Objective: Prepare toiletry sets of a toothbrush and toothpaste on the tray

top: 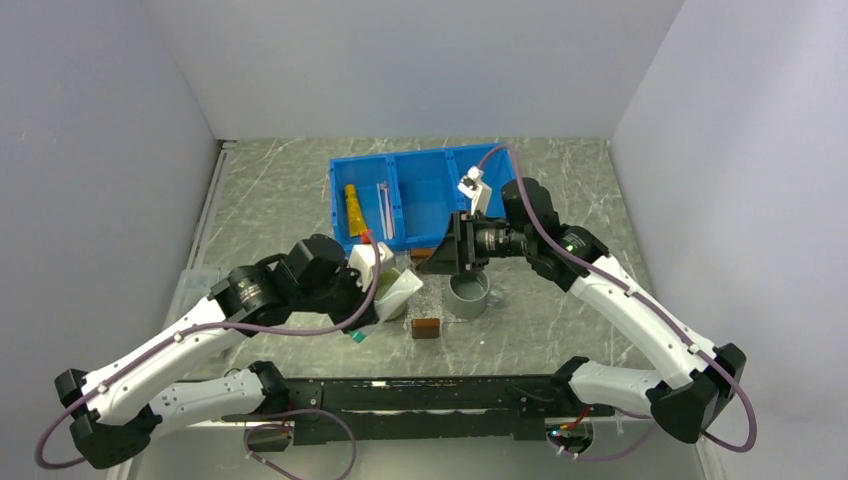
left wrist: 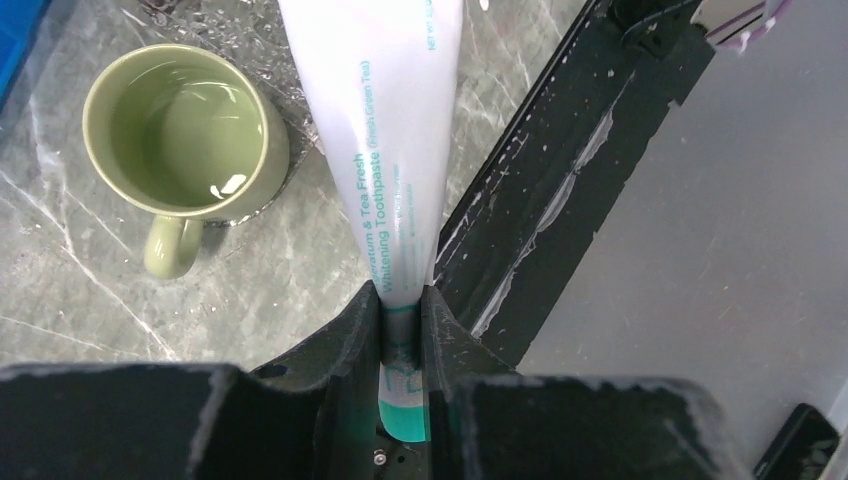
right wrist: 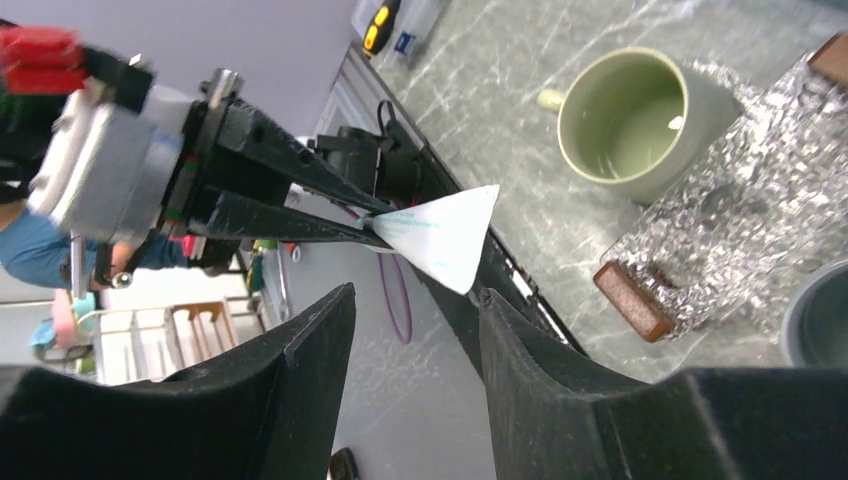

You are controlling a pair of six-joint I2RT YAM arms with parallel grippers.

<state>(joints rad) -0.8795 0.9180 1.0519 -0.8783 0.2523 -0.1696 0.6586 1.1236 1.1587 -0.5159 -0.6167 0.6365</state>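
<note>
Grey marbled counter fills the overhead view, with pale walls on three sides. At its far side, beyond the green mug, sits a blue bin. A yellow-orange tube and a thin pink toothbrush lie side by side in what looks like the bin's left compartment. The left gripper hangs just over the mug, pinching a white toothpaste tube whose teal cap points toward the near edge. The right gripper reaches in from the mug's far right. A grey cup stands right of the mug, and a brown block handle lies between them, nearer the arms.

From the left wrist, the left gripper is clamped on the white toothpaste tube just above its teal cap. The body fans out away from the fingers and passes right of the green mug, which stands partly on the glittering clear tray.

From the right wrist, the right gripper is about half open. The flat end of the white toothpaste tube hangs just above its gap, apparently clear of both fingers, while the left gripper pinches the far end. Beyond lie the green mug and the tray with its brown block handle.
</note>
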